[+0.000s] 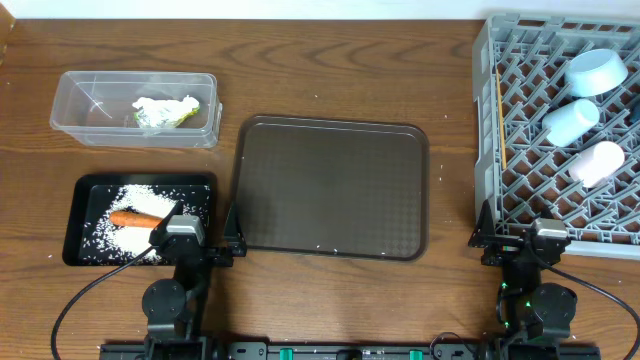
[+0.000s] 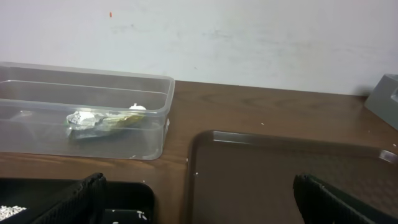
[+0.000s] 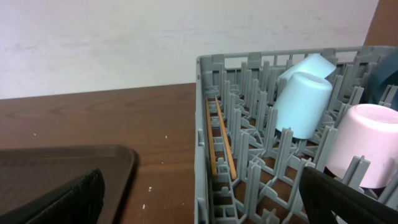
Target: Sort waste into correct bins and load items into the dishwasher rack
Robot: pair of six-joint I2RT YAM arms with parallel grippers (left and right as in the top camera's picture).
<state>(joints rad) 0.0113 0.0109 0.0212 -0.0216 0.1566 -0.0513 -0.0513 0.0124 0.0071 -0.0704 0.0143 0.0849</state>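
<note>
Overhead, waste: the wrapper (image 1: 165, 110) was seen in the clear tub (image 1: 80, 105); the carrot (image 1: 135, 219) and rice (image 1: 108, 237) lay in the black tray (image 1: 72, 215).
Overhead, rack: chopsticks (image 1: 500, 115), small bowl (image 1: 597, 70), pale-blue cup (image 1: 570, 120) and white cup (image 1: 598, 162) were loaded in the dishwasher rack (image 1: 487, 200); nothing was seen on the brown tray (image 1: 330, 190).
Overhead, arms: both were held raised at the counter's (image 1: 330, 40) near edge.
Left wrist: the left pincer (image 1: 197, 228) was spread apart, gripping nothing.
Right wrist: the right pincer (image 1: 540, 235) was likewise apart; a dark rim (image 3: 380, 78), judged the wide blue bowl, was glimpsed in the rack.
Progress: judged finished.
</note>
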